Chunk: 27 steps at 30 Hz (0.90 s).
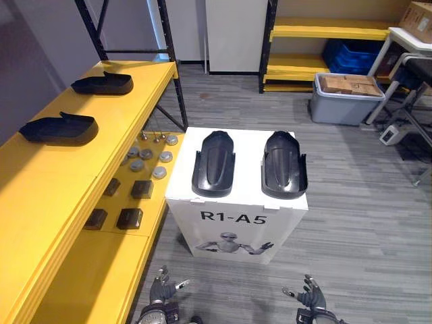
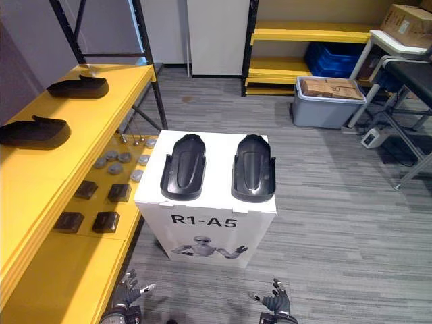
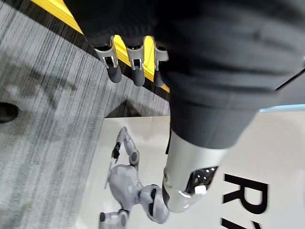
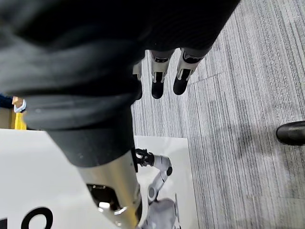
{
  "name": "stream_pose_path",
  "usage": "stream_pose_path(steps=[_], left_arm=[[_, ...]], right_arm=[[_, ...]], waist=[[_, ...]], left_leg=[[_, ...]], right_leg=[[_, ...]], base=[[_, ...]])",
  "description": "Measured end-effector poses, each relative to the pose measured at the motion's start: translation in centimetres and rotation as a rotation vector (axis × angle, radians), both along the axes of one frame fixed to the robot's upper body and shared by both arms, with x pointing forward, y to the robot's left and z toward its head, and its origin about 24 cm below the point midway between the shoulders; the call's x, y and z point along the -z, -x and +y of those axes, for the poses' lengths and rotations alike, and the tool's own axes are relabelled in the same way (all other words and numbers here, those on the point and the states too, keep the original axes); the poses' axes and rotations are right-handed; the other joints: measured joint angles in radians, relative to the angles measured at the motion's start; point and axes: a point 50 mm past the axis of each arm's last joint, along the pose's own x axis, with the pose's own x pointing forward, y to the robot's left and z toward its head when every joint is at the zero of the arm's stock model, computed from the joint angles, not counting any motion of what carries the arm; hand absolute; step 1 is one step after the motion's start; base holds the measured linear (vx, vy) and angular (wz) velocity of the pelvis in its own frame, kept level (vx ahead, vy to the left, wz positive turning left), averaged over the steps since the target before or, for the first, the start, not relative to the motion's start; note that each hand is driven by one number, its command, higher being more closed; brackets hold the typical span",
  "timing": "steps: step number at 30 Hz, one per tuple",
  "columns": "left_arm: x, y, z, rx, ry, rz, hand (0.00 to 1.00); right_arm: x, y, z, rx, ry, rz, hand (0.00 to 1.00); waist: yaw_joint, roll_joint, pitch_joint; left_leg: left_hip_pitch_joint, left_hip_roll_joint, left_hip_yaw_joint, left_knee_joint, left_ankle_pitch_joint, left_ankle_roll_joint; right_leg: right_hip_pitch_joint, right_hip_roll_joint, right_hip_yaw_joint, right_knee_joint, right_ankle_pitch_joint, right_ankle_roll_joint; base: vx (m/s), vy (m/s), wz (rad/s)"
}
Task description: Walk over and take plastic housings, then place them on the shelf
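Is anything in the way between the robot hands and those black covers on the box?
Nothing visible. The left robot hand and right robot hand hang open before the white box; the left plastic housing and right plastic housing lie uncovered on top.

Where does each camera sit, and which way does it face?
Left eye view: on the head, facing down and forward at two housings on a white box, shelf at left; left hand and right hand, both open, at the bottom edge.
Right eye view: same, slightly rightward.
Left wrist view: on the left wrist, along its fingers toward the box's printed side and floor.
Right wrist view: on the right wrist, along its fingers, toward the floor.
Shared: both wrist views catch the box's print.
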Motion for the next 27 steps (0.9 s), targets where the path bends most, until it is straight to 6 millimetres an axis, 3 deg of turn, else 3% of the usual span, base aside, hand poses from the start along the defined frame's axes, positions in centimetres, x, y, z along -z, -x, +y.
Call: stream_pose_path(steps=[4, 5, 9, 12, 17, 21, 24, 27], left_arm=[[0.0, 0.5, 0.4, -0.002, -0.011, 0.006, 0.00], [-0.1, 0.8, 0.5, -0.003, -0.018, 0.005, 0.00], [0.0, 1.8, 0.9, 0.004, -0.032, 0.021, 0.00], [0.2, 2.6, 0.9, 0.023, -0.036, 0.045, 0.00], [0.3, 2.8, 0.8, 0.034, -0.030, 0.052, 0.00], [0.4, 3.3, 1.0, 0.037, -0.026, 0.063, 0.00], [0.5, 3.3, 0.8, 0.049, -0.017, 0.066, 0.00], [0.6, 3.4, 0.3, 0.062, -0.001, 0.069, 0.00]], right_arm=[[-3.6, -1.6, -3.0, 0.055, 0.120, -0.166, 0.00], [-5.7, -2.5, -4.6, 0.069, 0.196, -0.250, 0.00], [-11.3, -3.7, -8.3, 0.115, 0.400, -0.427, 0.00], [-14.2, -4.7, -9.9, 0.114, 0.515, -0.507, 0.00], [-19.0, -7.9, -10.4, 0.062, 0.621, -0.669, 0.00], [-22.0, -12.1, -8.5, -0.080, 0.671, -0.772, 0.00], [-22.0, -14.3, -7.5, -0.155, 0.689, -0.753, 0.00], [-21.1, -16.1, -6.6, -0.215, 0.709, -0.691, 0.00]], waist=[[-0.001, -0.002, -0.001], [-0.006, -0.004, -0.002], [-0.024, -0.009, -0.006], [-0.025, -0.013, -0.012], [-0.024, -0.011, -0.023], [-0.021, -0.011, -0.023], [-0.018, -0.010, -0.023], [0.009, -0.008, -0.021]], left_leg=[[0.012, -0.001, 0.020, -0.020, 0.002, 0.000], [0.014, -0.003, 0.026, -0.026, 0.002, 0.000], [0.014, -0.006, 0.026, -0.036, 0.002, 0.000], [0.010, -0.009, 0.017, -0.039, 0.002, 0.000], [-0.018, -0.015, -0.014, -0.039, 0.003, 0.001], [-0.028, -0.022, -0.044, -0.039, 0.005, 0.004], [-0.046, -0.026, -0.070, -0.040, 0.012, 0.015], [-0.051, -0.028, -0.085, -0.040, 0.015, 0.018]], right_leg=[[-0.010, 0.005, 0.021, 0.001, 0.001, 0.000], [-0.016, 0.006, 0.031, 0.001, 0.001, 0.001], [-0.024, 0.006, 0.040, 0.000, 0.001, 0.001], [-0.036, 0.007, 0.054, 0.000, 0.002, 0.003], [-0.063, 0.003, 0.055, -0.001, 0.010, 0.013], [-0.061, -0.002, 0.049, -0.012, 0.014, 0.015], [-0.062, -0.006, 0.025, -0.019, 0.016, 0.015], [-0.060, -0.007, 0.015, -0.021, 0.017, 0.014]], base=[[0.03, 0.022, -0.16], [0.01, 0.017, -0.17], [0.00, 0.008, -0.07], [-0.01, 0.007, -0.13], [-0.02, 0.010, 0.00], [-0.02, 0.021, 0.08], [-0.01, 0.014, 0.21], [0.01, 0.016, 0.17]])
